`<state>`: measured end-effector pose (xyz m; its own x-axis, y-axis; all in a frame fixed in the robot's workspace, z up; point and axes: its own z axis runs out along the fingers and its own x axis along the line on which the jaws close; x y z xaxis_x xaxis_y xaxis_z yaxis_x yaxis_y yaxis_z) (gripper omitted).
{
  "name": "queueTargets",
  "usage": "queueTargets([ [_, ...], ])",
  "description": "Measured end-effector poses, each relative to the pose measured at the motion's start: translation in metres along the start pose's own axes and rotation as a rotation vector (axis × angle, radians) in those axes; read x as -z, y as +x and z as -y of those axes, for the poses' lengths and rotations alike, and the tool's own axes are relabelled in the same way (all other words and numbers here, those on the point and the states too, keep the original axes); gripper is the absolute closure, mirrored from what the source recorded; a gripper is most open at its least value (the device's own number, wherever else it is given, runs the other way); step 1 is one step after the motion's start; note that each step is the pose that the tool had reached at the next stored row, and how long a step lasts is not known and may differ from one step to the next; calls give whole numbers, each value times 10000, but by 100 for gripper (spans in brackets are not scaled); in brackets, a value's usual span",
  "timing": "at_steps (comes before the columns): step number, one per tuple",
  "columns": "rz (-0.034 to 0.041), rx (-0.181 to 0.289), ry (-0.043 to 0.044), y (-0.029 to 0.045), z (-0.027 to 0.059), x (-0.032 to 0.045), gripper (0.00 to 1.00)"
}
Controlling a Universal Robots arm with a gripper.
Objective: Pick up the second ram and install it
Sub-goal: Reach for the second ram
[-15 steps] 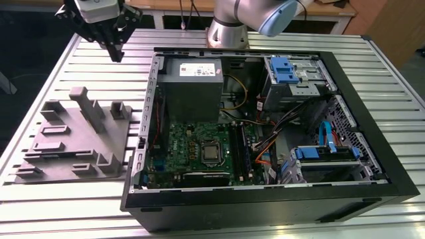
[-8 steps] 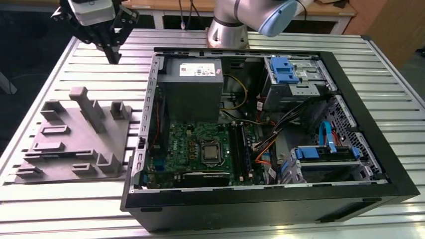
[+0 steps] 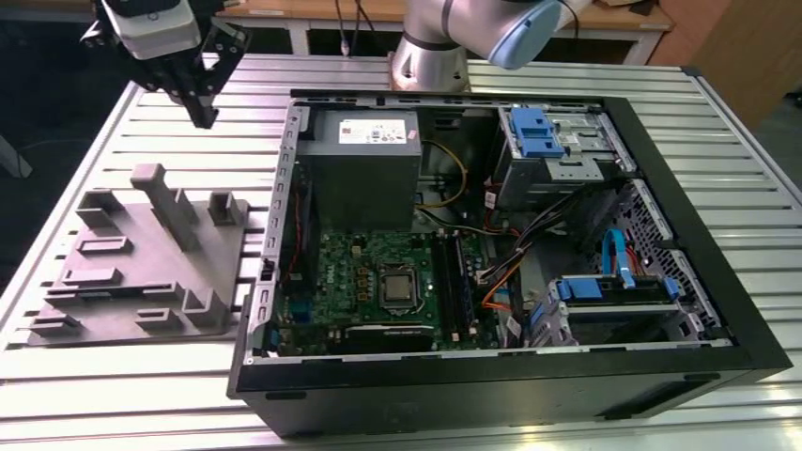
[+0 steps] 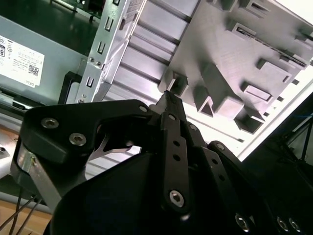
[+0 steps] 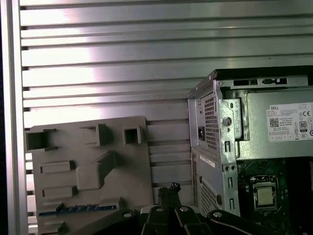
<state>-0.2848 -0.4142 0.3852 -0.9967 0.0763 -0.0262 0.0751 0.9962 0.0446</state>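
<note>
A ribbed metal table (image 3: pixel 126 376) holds an open computer case (image 3: pixel 501 395) and, on the exterior view's left, a grey tray (image 3: pixel 138 254). The claw (image 3: pixel 201 115) hangs above the table beyond the tray, fingers pinched together with nothing between them. In the first wrist view a thin dark strip in a tray slot is possibly the second ram (image 5: pixel 78 208), untouched by the claw.

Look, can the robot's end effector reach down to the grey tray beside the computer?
Probably yes. The end effector hangs in open air near a corner of the grey tray. Nothing appears to stand between them, and the computer case sits off to the exterior view's right.
</note>
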Motion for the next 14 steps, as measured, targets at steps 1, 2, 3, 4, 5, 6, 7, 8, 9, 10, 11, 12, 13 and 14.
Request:
queueTargets([
  [1, 0, 1, 0, 11, 14, -1, 90],
  [2, 0, 2, 0, 20, 31, -2, 90],
  [3, 0, 1, 0, 28, 47, -2, 90],
  [4, -1, 1, -1, 36, 62, -3, 90],
  [5, -1, 1, 0, 45, 77, -3, 90],
  [6, -1, 0, -1, 56, 90, -6, 90],
  [7, -1, -1, -2, 67, 102, -7, 90],
  [8, 0, -1, -2, 77, 113, -9, 90],
  [9, -1, 0, -2, 88, 126, -11, 90],
  [10, -1, 1, -1, 100, 138, -13, 90],
  [11, 0, 0, -2, 112, 149, -16, 90],
  [12, -1, 1, -1, 122, 159, -18, 90],
  [13, -1, 2, -1, 132, 167, -22, 90],
  [14, -1, 0, -1, 146, 175, -25, 90],
])
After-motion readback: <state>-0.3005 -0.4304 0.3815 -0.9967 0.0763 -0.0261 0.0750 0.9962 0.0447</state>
